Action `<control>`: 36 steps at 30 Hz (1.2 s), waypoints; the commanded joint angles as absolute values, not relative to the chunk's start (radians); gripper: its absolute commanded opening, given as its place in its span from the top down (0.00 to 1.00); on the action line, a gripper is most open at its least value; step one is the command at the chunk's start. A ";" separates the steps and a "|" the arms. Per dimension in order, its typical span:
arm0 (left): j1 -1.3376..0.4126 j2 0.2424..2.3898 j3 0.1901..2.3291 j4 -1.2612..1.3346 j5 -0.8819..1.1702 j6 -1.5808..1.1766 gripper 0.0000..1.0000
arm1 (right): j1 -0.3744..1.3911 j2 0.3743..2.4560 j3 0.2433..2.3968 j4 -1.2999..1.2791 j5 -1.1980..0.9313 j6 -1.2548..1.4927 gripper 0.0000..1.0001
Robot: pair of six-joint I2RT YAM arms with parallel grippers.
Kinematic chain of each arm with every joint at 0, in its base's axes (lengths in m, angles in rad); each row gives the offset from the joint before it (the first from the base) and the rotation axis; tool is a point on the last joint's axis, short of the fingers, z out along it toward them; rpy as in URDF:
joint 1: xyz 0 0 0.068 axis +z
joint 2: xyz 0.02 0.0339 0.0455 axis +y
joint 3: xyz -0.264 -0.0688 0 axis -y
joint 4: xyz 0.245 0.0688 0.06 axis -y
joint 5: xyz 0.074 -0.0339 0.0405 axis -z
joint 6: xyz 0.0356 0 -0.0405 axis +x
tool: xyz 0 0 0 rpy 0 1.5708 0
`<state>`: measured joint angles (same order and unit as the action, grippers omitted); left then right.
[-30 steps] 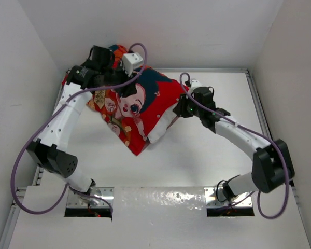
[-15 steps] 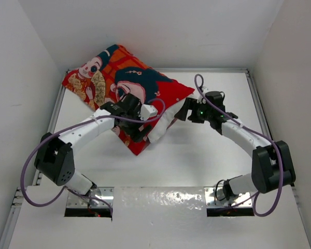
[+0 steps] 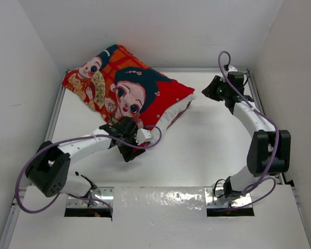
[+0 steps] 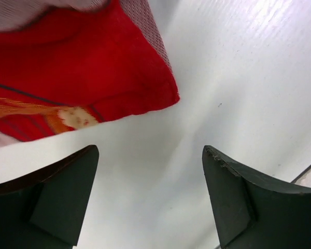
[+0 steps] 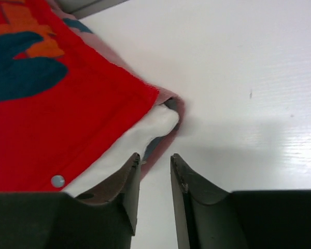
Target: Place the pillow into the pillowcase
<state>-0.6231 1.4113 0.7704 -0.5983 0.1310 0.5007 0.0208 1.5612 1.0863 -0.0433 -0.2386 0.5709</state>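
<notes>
Both tools were empty: left tool (image 4: 150, 150) wide open beside the lower corner of the pillowcase (image 3: 129, 96), right tool (image 5: 154, 158) barely parted at upper right. The pillow (image 5: 145, 132) lay mostly inside, upper left of the counter (image 3: 207, 145); its exposed corner could creep out, unheld.

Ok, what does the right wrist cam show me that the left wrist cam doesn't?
Right wrist only: the pillow, its white corner poking out of the pillowcase at the open edge, plus a snap button and teal print. The right gripper has a narrow gap between its fingers and points at that corner.
Left wrist only: a red pillowcase corner with orange print, no pillow visible. The left gripper is spread wide.
Both: red pillowcase fabric lying on the white table, and nothing between either gripper's fingers.
</notes>
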 commanded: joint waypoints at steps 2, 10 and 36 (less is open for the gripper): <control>-0.630 1.362 0.756 -0.535 0.117 0.584 0.20 | 0.023 1.681 1.141 -0.063 -0.224 0.448 0.67; -0.637 1.469 0.798 -0.434 0.125 0.428 0.14 | 0.021 1.919 1.209 0.067 -0.414 0.423 0.44; -0.563 1.482 1.213 -0.771 0.225 0.485 1.00 | 0.103 2.195 1.273 0.624 -0.178 0.862 1.00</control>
<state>-0.6300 1.5829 1.0431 -0.6315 0.1299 0.4618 0.0948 2.2414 1.3048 0.4187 -0.2306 0.7830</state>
